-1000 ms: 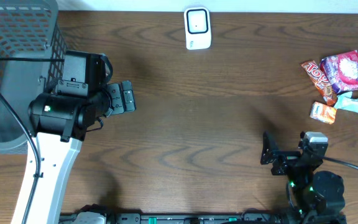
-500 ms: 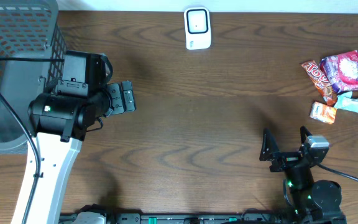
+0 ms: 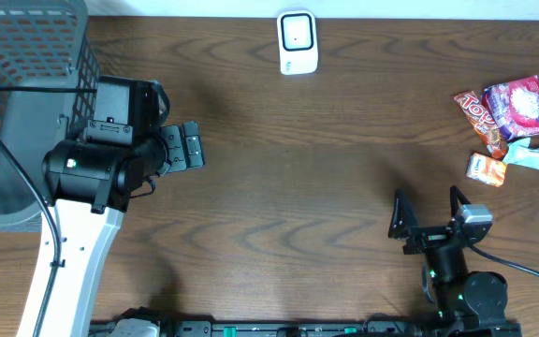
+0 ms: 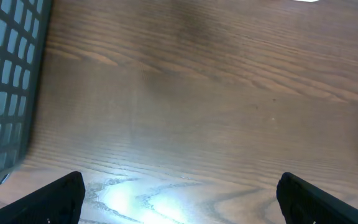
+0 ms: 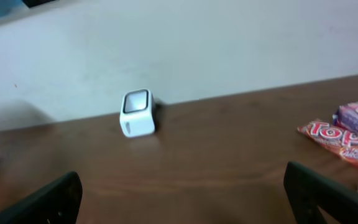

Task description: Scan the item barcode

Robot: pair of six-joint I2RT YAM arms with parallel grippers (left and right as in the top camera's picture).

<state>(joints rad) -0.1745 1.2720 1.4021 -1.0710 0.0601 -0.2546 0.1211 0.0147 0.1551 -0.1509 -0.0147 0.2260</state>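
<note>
L gripper (image 3: 195, 148) wide nr basket (image 3: 71, 58), R gripper (image 3: 427, 195) wide — scanner (image 3: 298, 41), snacks (image 3: 522, 108) untouched

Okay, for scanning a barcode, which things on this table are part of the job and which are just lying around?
For the job: white scanner at the far edge; snack packets on the right; left gripper and right gripper, both open and empty.
Lying about: grey basket on the left.
</note>
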